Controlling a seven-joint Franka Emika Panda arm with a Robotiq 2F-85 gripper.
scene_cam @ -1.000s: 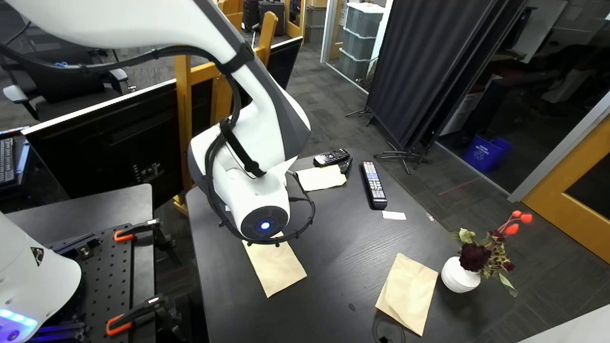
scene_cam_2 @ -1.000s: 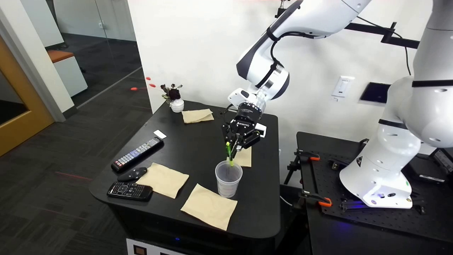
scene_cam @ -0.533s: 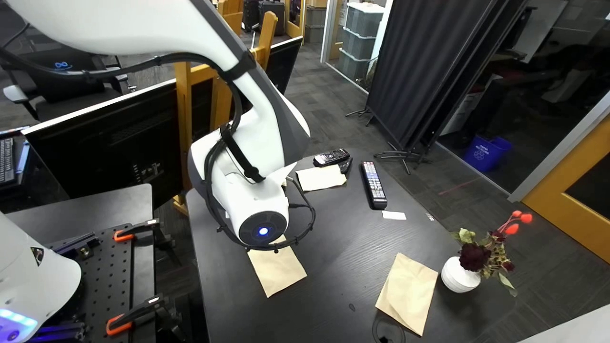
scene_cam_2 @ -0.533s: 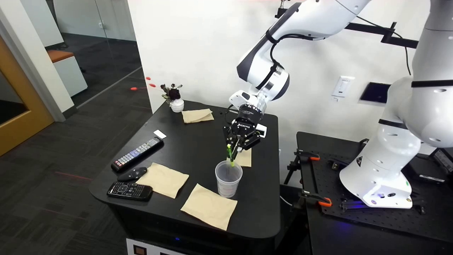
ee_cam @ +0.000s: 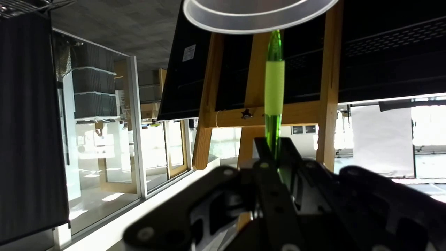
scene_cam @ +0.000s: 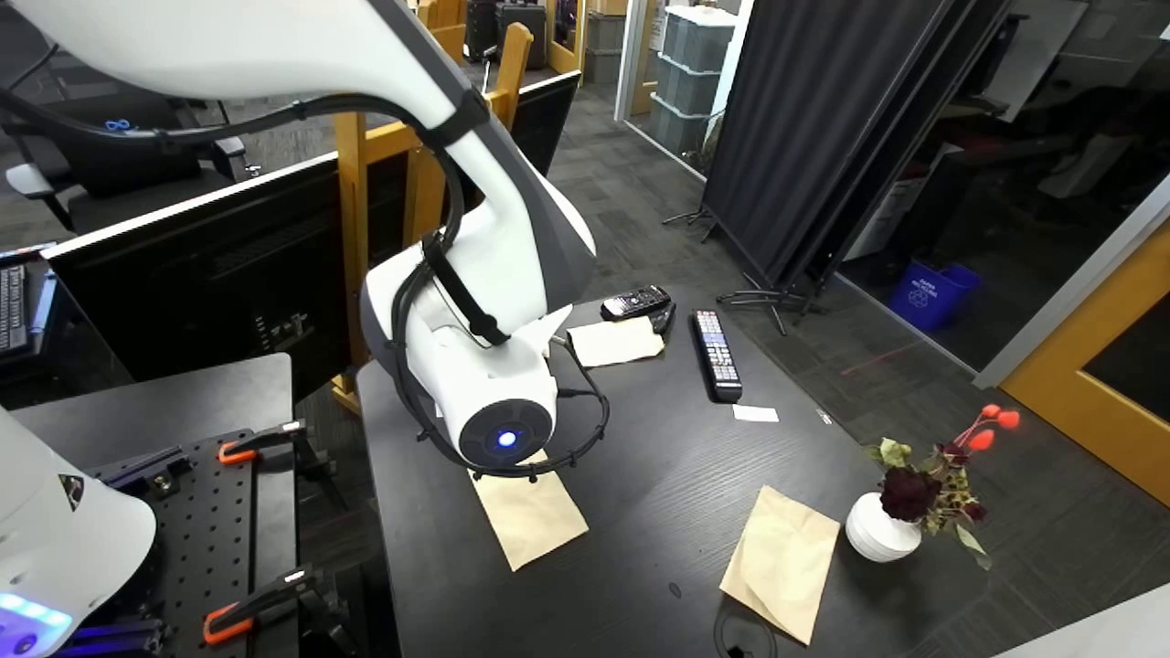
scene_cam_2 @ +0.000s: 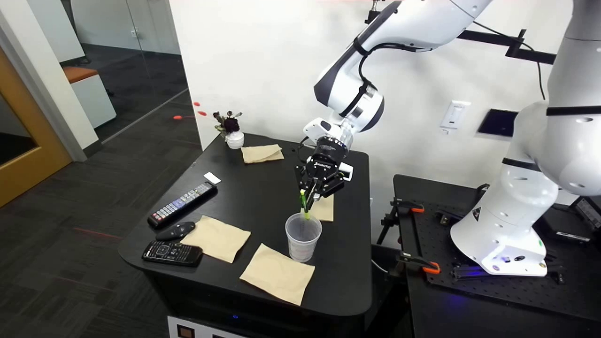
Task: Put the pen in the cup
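The slim green pen [scene_cam_2: 304, 203] points downward with its tip at the far rim of the cup [scene_cam_2: 302, 246]. The cup is white, translucent, and stands upright on the black table. My gripper [scene_cam_2: 310, 197] is shut on the pen's upper part, above and behind the cup. In the wrist view, the jaws [ee_cam: 273, 148] clasp the pen [ee_cam: 274, 87], and its tip meets the edge of the cup's rim [ee_cam: 258, 26]. I cannot tell whether the tip is inside the rim or just outside it. Gripper, pen and cup are hidden behind the arm in an exterior view [scene_cam: 498, 366].
Tan paper pieces lie before the cup [scene_cam_2: 278, 274], left of it [scene_cam_2: 217, 238], under the gripper [scene_cam_2: 324, 208] and at the back [scene_cam_2: 262, 153]. Dark remotes [scene_cam_2: 182, 205] lie at the left edge. A white vase with flowers [scene_cam_2: 235, 140] stands at the back corner.
The arm and pen shifted slightly to the right and down half a second ago in an exterior view, and now are back a little left and up. The cup has not moved.
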